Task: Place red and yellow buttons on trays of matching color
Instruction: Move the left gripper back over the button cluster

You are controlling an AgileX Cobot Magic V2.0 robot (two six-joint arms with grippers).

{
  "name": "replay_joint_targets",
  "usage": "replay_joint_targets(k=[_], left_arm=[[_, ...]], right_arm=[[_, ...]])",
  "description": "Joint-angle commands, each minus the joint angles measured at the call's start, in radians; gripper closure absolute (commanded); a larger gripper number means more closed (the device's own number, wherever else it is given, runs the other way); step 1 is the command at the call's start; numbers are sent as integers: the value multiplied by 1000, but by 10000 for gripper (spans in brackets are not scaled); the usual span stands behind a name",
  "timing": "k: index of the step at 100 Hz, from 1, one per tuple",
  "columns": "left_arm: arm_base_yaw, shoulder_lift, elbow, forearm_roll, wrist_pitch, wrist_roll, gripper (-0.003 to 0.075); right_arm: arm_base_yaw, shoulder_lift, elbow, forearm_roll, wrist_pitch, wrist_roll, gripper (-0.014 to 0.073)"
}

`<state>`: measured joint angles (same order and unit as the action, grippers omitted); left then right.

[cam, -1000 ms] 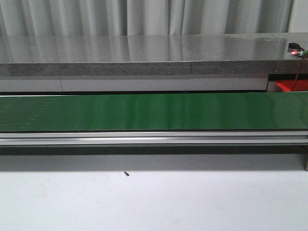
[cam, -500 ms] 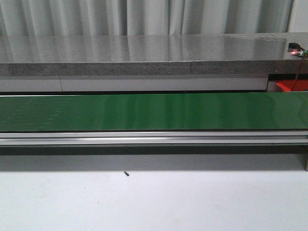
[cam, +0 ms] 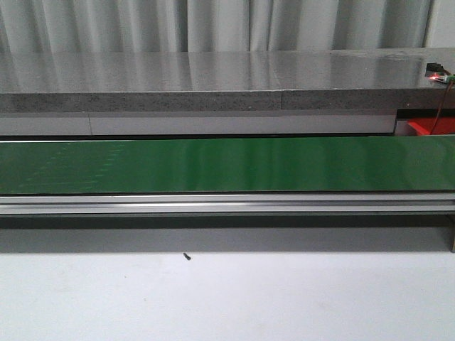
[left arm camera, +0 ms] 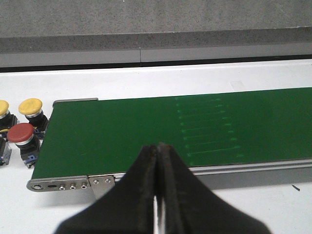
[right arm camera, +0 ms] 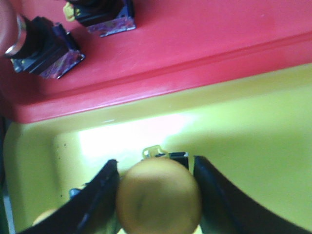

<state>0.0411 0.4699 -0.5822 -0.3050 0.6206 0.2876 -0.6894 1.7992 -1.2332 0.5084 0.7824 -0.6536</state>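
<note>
In the right wrist view my right gripper is shut on a yellow button, its round cap filling the gap between the fingers. It hangs over the yellow tray, beside the red tray. Two buttons lie in the red tray, one with a red cap, the other cut off by the frame. In the left wrist view my left gripper is shut on nothing, over the near rail of the green belt. Past the belt's end stand two yellow buttons and a red button.
The front view shows the long green belt on its aluminium rail, a grey stone counter behind it and a corner of the red tray at far right. Neither arm appears there. White tabletop lies in front.
Faint pale marks on the green belt have drifted to the right in the front view. Nothing else there has moved.
</note>
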Motion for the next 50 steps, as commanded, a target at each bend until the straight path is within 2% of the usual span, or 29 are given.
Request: replay_joint_targets(k=[1, 50], left_arm=[[-8, 2, -26, -20, -64, -4, 740], [-8, 2, -26, -20, -64, -4, 740]], right_arm=[[-8, -40, -19, 22, -38, 1, 358], [-8, 19, -19, 36, -27, 1, 349]])
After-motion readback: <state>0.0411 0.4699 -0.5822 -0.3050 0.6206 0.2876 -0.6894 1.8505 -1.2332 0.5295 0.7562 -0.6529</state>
